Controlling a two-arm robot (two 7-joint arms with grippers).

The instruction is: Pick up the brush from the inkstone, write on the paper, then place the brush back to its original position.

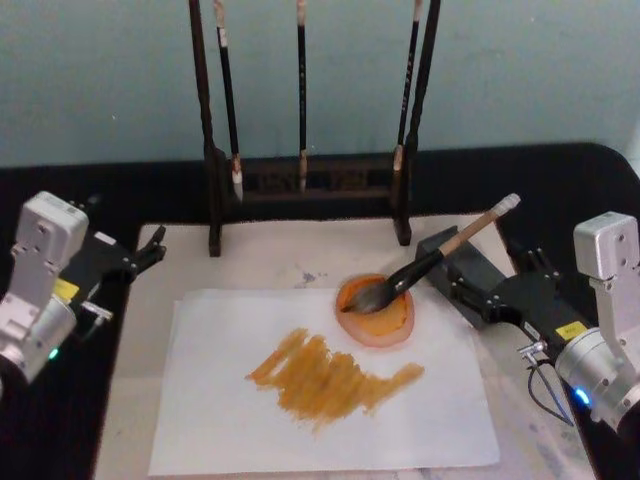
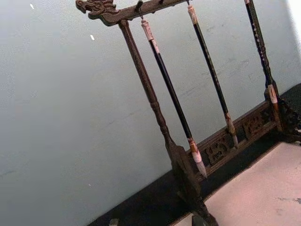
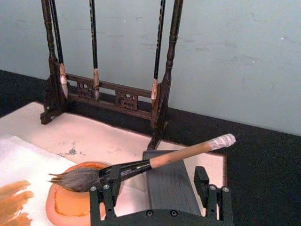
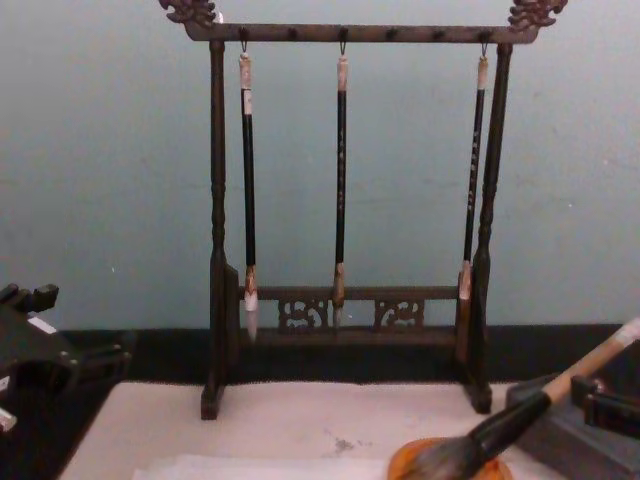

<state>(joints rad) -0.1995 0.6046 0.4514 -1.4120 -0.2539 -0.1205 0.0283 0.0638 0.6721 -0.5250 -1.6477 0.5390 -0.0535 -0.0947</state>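
Observation:
The brush (image 1: 440, 255) lies slanted, its handle propped on the dark grey inkstone (image 1: 470, 262) and its bushy bristles resting in a round orange dish (image 1: 378, 312). The right wrist view has the brush (image 3: 141, 165) crossing just above one finger (image 3: 104, 194) of my right gripper (image 3: 157, 197). That gripper (image 1: 487, 272) is open, hovers near the inkstone (image 3: 169, 181) and holds nothing. The white paper (image 1: 300, 400) carries orange-brown strokes (image 1: 330, 375). My left gripper (image 1: 125, 275) is parked open at the mat's left edge.
A dark wooden brush stand (image 1: 305, 185) with three thin hanging brushes stands behind the cream mat (image 1: 270, 255), also in the chest view as the stand (image 4: 345, 320). Black tabletop (image 1: 560, 190) surrounds the mat. A teal wall rises behind.

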